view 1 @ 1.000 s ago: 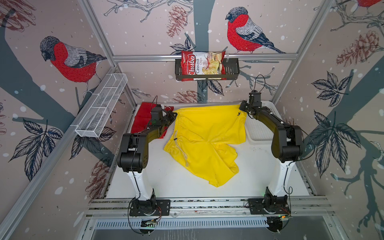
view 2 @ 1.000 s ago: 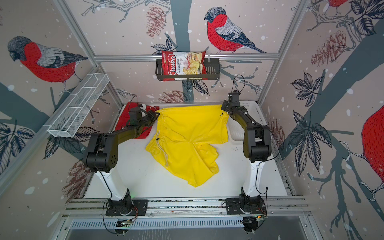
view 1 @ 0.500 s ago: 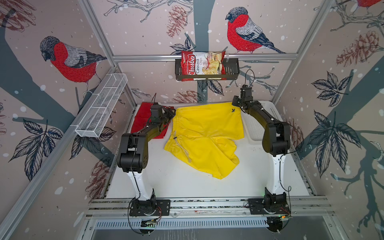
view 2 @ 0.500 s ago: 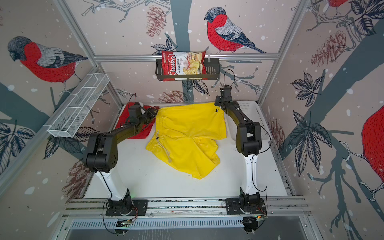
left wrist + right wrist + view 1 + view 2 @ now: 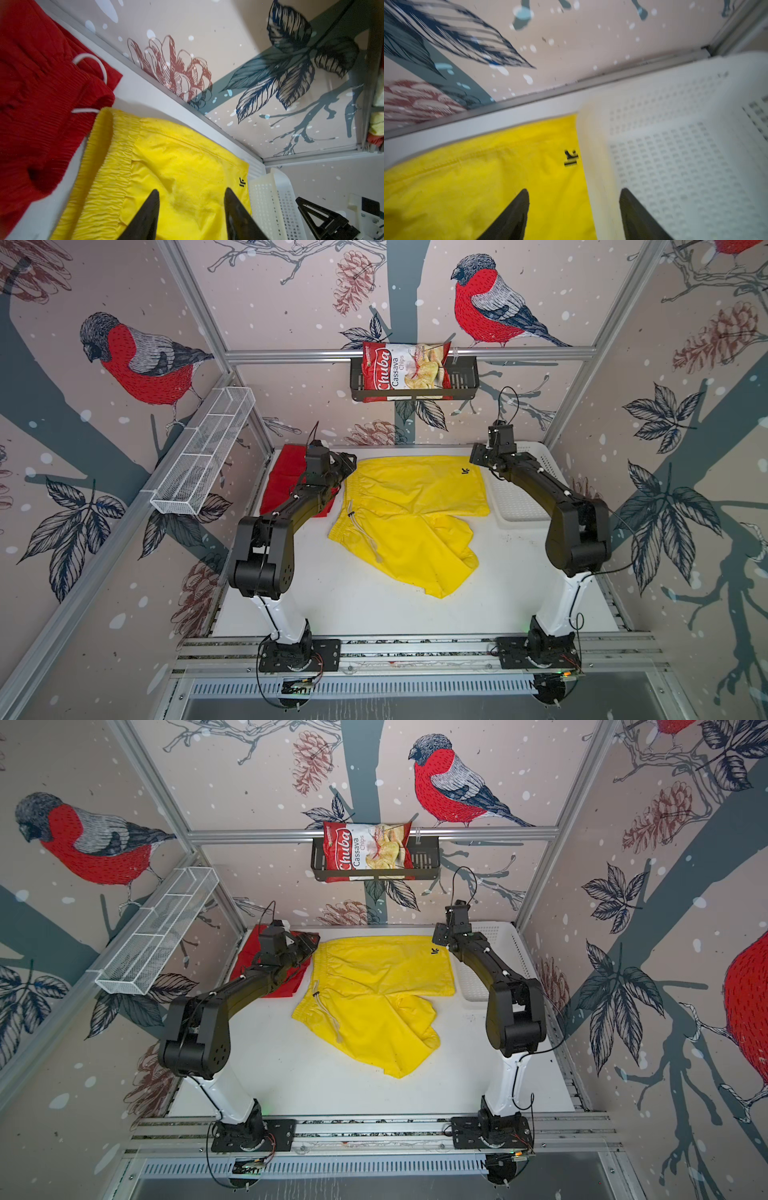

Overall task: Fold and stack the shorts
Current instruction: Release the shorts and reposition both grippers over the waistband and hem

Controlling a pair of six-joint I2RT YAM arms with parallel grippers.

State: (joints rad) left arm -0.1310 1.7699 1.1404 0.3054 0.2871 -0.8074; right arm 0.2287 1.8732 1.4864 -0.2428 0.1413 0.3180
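You have both pincers apart, gripping nothing. The left gripper (image 5: 191,190) hangs over the waistband end of the yellow shorts (image 5: 415,514), at 11 o'clock on the table (image 5: 374,605). The right gripper (image 5: 574,190) hangs at 1 o'clock, near the black mark (image 5: 464,471). The yellow shorts lie from centre toward 12, one leg crumpled. The red shorts (image 5: 286,481) lie just beside them at 10 o'clock. The white basket (image 5: 519,506) sits at 2 o'clock.

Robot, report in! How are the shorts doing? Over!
Left gripper, right gripper: jaws open, empty. Yellow shorts spread out, rumpled. Red shorts beside them. White basket alongside.
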